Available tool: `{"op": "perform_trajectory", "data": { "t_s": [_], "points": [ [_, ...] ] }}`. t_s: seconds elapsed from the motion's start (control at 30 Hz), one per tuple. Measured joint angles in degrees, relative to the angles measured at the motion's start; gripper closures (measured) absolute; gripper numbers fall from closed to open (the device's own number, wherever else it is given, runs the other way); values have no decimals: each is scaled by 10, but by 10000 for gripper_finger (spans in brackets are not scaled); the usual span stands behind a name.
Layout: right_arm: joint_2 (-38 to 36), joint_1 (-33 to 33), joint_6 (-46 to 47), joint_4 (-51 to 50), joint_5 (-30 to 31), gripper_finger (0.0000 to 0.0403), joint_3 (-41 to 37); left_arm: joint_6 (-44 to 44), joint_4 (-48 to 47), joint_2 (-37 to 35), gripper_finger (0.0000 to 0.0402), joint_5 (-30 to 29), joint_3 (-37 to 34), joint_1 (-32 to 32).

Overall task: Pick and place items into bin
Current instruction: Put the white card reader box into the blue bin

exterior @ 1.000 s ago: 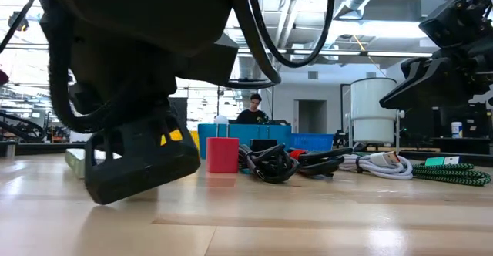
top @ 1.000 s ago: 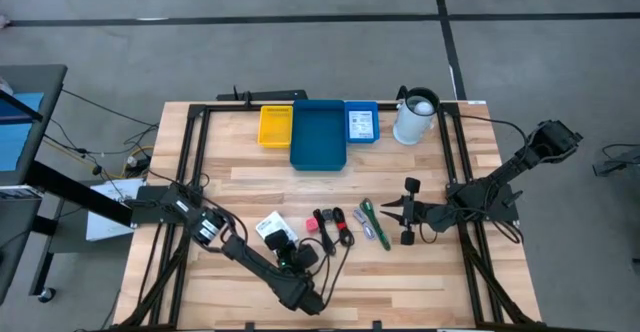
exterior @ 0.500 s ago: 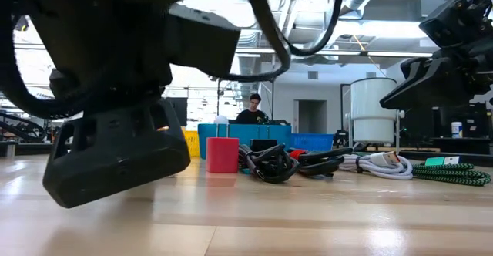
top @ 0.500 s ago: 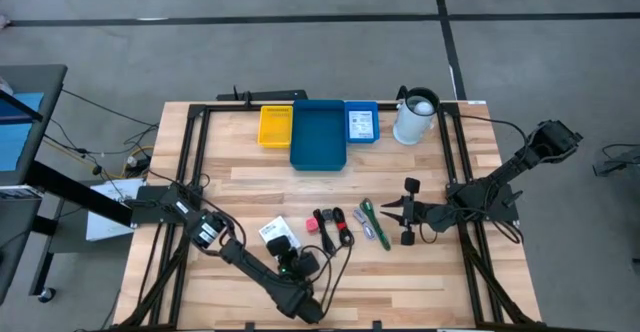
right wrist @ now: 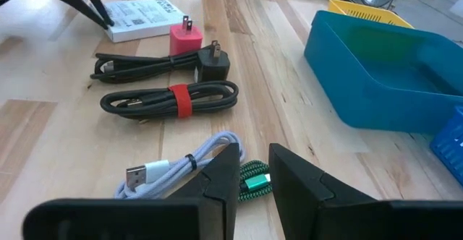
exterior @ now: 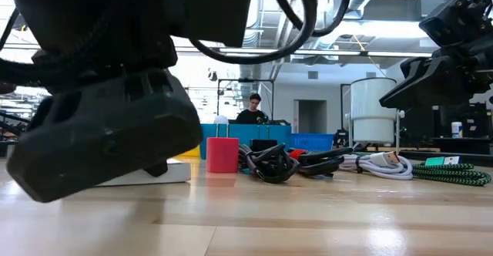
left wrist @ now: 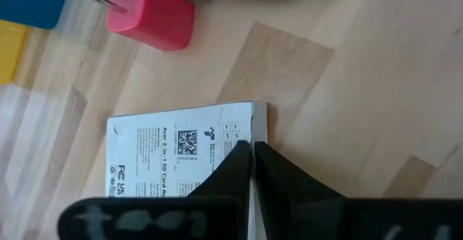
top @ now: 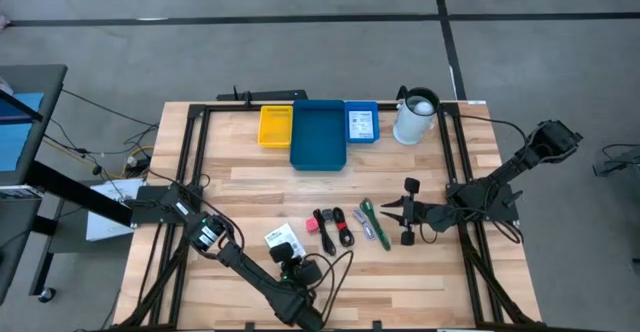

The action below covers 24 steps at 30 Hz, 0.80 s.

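Blue bin [top: 318, 137] at 12 o'clock holds nothing; every item still on table. Left gripper [left wrist: 252, 150] pinched together against white packet [left wrist: 181, 142]; right gripper [right wrist: 253, 160] parted, idle.

Left claw [left wrist: 252, 147] closed, right claw [right wrist: 252, 158] parted

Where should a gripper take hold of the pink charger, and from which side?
Grip the pink charger across its two flat side faces, coming straight down from above. It stands as a small block on the table, prongs pointing straight up, with bare wood on the side facing the white box. The black cables lie close on the other side, so keep the fingers narrow.
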Motion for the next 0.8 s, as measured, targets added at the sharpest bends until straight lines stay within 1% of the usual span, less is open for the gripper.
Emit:
{"op": "perform_trajectory", "data": {
  "t_s": [0.2, 0.4, 0.6, 0.7, 0.8],
  "points": [
    [0, 0, 0, -1, -6, 332, 0, 10, -11, 0, 401, -8, 9, -2],
    [0, 0, 0, -1, -6, 332, 0, 3, -61, 0, 400, -15, 9, -2],
    [0, 0, 0, -2, -9, 332, 3, 0, -70, -1, 400, -24, 9, -2],
    [0, 0, -2, 0, -38, 332, 15, 0, -71, -1, 400, -26, 9, -2],
    [0, 0, -25, -1, -70, 332, 30, -1, -74, -2, 400, -29, 9, -2]
  ]
}}
